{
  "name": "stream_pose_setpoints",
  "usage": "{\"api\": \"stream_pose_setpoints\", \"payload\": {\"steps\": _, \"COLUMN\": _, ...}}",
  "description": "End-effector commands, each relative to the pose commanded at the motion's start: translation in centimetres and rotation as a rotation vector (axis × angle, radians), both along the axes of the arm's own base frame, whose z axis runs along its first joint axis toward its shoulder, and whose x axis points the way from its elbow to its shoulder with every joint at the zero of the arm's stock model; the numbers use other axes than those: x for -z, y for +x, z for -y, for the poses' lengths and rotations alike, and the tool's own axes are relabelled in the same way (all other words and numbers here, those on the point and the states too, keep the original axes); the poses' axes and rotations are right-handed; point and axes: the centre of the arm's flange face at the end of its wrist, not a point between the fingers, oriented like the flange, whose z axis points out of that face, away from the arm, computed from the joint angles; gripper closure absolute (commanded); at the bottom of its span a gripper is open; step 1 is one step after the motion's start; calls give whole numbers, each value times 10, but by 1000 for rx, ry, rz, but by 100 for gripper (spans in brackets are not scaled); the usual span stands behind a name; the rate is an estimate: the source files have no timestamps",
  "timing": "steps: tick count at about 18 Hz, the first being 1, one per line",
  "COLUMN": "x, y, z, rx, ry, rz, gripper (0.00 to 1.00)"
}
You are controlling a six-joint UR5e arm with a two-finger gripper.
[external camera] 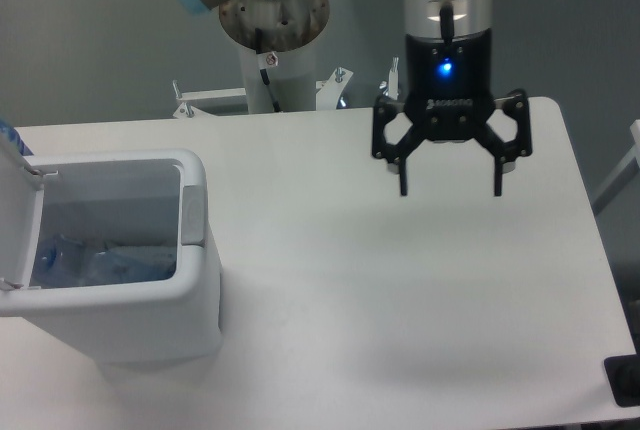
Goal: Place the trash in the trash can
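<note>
The white trash can point(195, 220) stands at the left of the table with its hinged lid point(18, 215) swung open to the left. Inside it, at the bottom, lies bluish see-through trash point(105, 258); I cannot tell the bottle from the bag there. My gripper point(450, 190) hangs above the right half of the table, well to the right of the can. Its two black fingers are spread wide apart and hold nothing.
The white table point(400, 300) ends at a right edge near the gripper and a front edge below. The arm's base column point(272, 50) stands behind the table's far edge. A dark object point(625, 380) sits on the front right corner.
</note>
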Motion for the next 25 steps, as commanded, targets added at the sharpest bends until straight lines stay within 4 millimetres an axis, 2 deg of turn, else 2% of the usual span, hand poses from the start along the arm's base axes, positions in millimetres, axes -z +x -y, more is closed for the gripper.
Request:
{"api": "stream_pose_setpoints", "payload": {"steps": 3, "x": 3, "y": -4, "z": 15, "rx": 62, "ry": -82, "rz": 0, "gripper": 0}}
{"api": "stream_pose_setpoints", "payload": {"steps": 7, "x": 6, "y": -6, "z": 25, "rx": 137, "ry": -151, "rz": 2, "gripper": 0}}
{"api": "stream_pose_setpoints", "payload": {"steps": 17, "x": 6, "y": 7, "z": 30, "rx": 159, "ry": -182, "rz": 20, "gripper": 0}}
{"api": "stream_pose_setpoints", "payload": {"steps": 25, "x": 3, "y": 6, "z": 32, "rx": 160, "ry": -186, "rz": 11, "gripper": 0}}
